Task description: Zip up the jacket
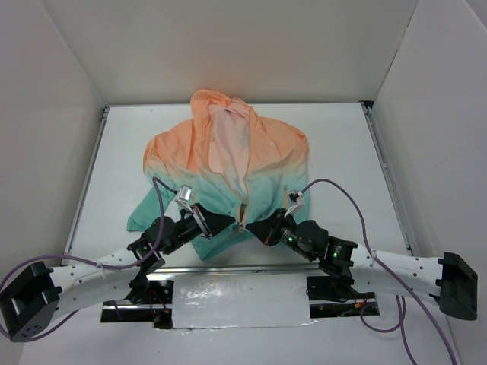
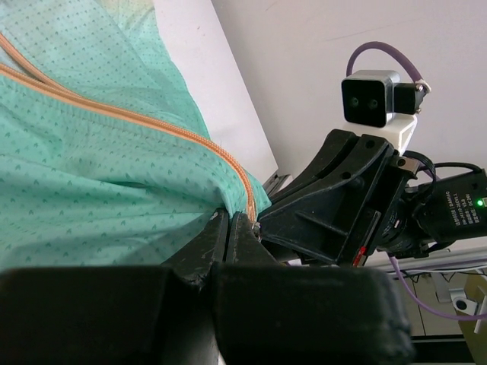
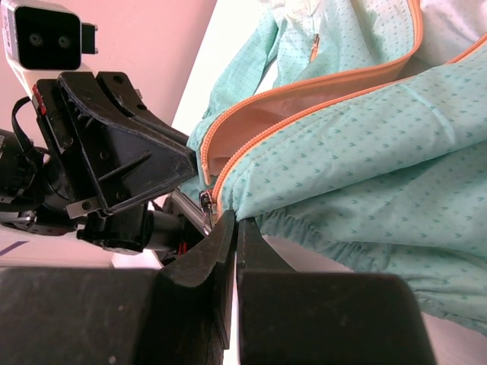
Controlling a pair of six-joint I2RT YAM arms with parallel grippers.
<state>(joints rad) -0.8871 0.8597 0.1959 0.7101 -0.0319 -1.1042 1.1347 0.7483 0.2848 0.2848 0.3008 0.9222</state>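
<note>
The jacket lies flat with its peach hood far and its teal hem near, the front open on the pale lining. The orange zipper runs down to the hem. My left gripper is shut on the teal hem just left of the zipper's lower end, as the left wrist view shows. My right gripper is shut on the hem just right of it, as the right wrist view shows. A small metal slider hangs at the zipper's bottom, beside the right fingertips. The two grippers face each other, almost touching.
White walls close in the table on three sides, with metal rails along its edges. A foil-covered panel lies between the arm bases. Purple cables loop above both arms.
</note>
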